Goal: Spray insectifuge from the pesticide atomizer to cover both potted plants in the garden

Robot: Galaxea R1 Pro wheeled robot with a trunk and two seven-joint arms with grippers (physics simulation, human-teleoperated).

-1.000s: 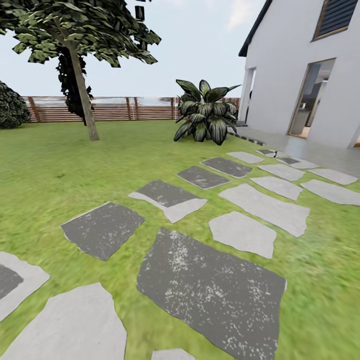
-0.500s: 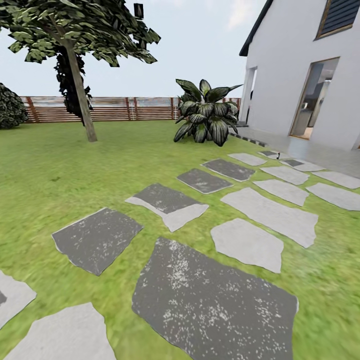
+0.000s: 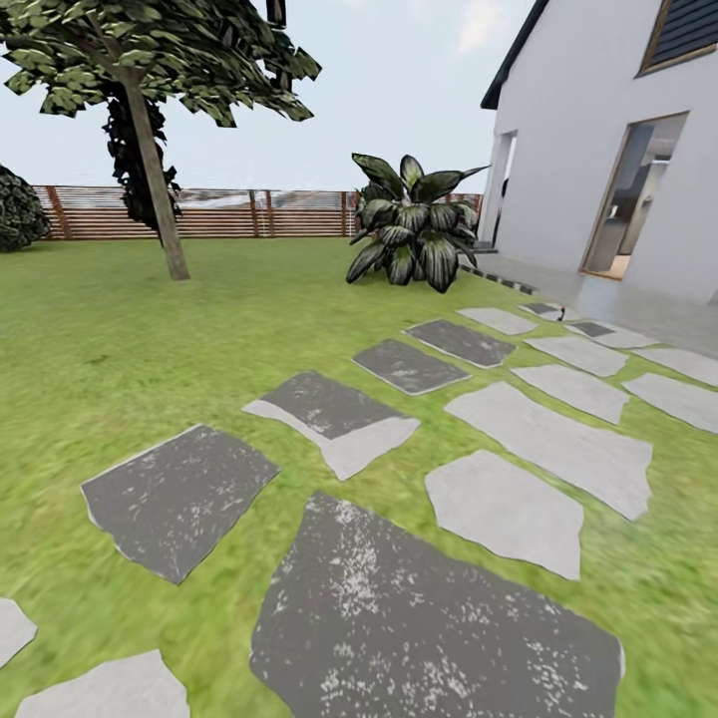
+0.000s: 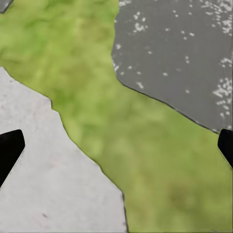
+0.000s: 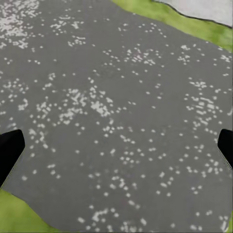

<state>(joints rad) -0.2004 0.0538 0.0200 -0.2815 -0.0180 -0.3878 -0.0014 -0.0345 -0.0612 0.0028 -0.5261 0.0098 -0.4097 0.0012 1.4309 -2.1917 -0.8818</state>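
Left gripper (image 4: 116, 150): two black fingertips (image 4: 9, 150) at opposite edges of the left wrist view, jaws spread wide, nothing between them. Under the gap is a strip of lawn (image 4: 145, 160); a pale grey stepping stone (image 4: 43, 179) sits under one fingertip, a dark speckled stone (image 4: 179, 53) lies beyond the other.

Right gripper (image 5: 116, 150): same pose, black fingertips (image 5: 9, 150) far apart, jaws wide, holding nothing. Between and beyond the jaws is a dark grey white-flecked slab (image 5: 116, 107), with grass at the slab's corners and a pale stone edge (image 5: 204, 7) past the far grass strip.

Head view, near to far: large dark stepping stone (image 3: 419, 618) closest, pale stones (image 3: 504, 509) and more dark ones (image 3: 175, 494) trailing away across the garden (image 3: 130, 339) lawn toward the house. Further on, a broad-leaved dark bush (image 3: 414, 224) stands by the grey patio (image 3: 638, 304) in front of the white house (image 3: 598, 130) with an open doorway (image 3: 633, 199). A tree (image 3: 150, 150) stands on the lawn farther left, with a round dark bush (image 3: 15, 209) at the left edge. Brown slatted fence (image 3: 229, 214) runs along the back.

Pesticide atomizer and potted plants: cannot tell where they are from these views. A tiny dark object on the stones near the patio (image 3: 560, 312) is too small to identify.
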